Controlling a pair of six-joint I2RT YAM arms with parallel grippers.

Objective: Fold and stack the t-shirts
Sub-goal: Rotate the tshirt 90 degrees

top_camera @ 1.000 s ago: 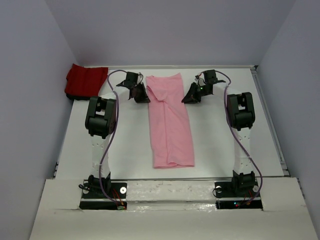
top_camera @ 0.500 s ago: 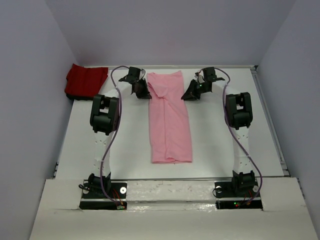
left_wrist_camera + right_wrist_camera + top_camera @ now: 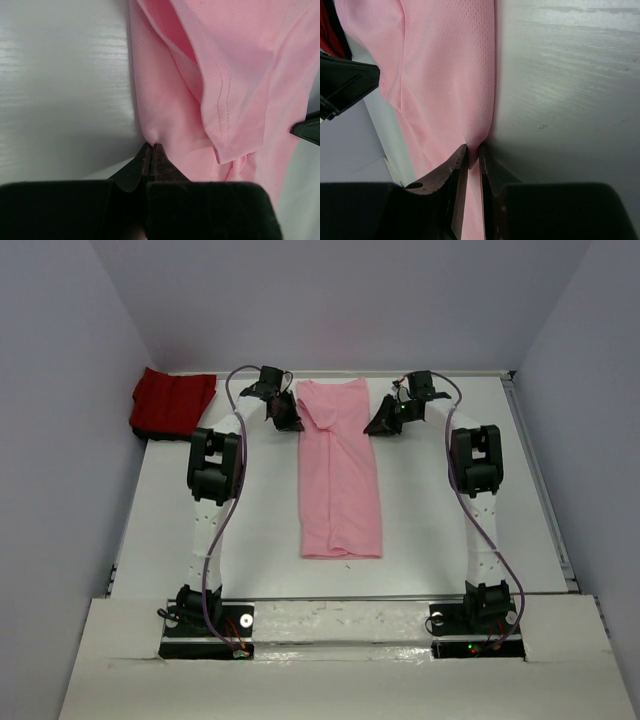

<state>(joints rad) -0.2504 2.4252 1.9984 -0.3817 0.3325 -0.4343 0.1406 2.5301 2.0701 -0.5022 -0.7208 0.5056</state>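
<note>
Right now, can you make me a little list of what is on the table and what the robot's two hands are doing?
pink shirt: folded into a long narrow strip, lying in the middle of the table
red shirt: folded flat in the far left corner, apart from the pink one, nothing touching it
left gripper: shut on the pink shirt's left edge, near its far end
right gripper: pinching the pink shirt's right edge, near its far end
stack: not made yet

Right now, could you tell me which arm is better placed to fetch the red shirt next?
Left. The red shirt lies at the far left, near the left claw; the right claw sits beyond the pink shirt.
</note>
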